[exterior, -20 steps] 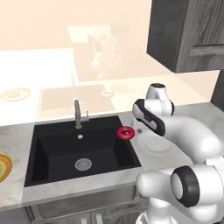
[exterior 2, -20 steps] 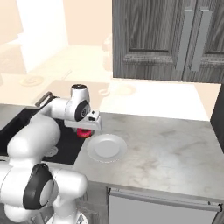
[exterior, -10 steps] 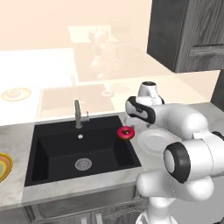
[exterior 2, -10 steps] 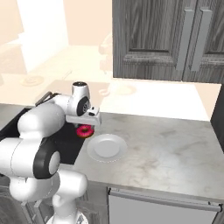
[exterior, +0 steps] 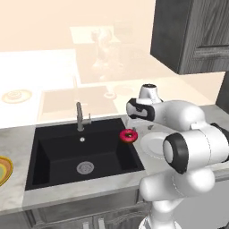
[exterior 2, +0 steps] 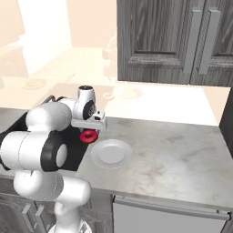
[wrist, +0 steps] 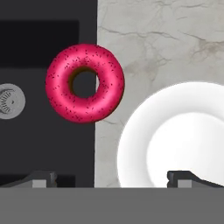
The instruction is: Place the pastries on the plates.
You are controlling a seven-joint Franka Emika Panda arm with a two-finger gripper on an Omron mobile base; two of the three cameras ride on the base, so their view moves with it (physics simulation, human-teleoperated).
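With its hand spread wide and empty above, the robot is lining up on the red doughnut straddling the sink edge beside the white plate, needing to descend and grip.

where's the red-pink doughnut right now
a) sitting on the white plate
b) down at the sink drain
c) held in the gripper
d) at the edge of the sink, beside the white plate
d: the red-pink doughnut straddles the line between the black sink and the marble counter, apart from the white plate, with the open gripper above it holding nothing.
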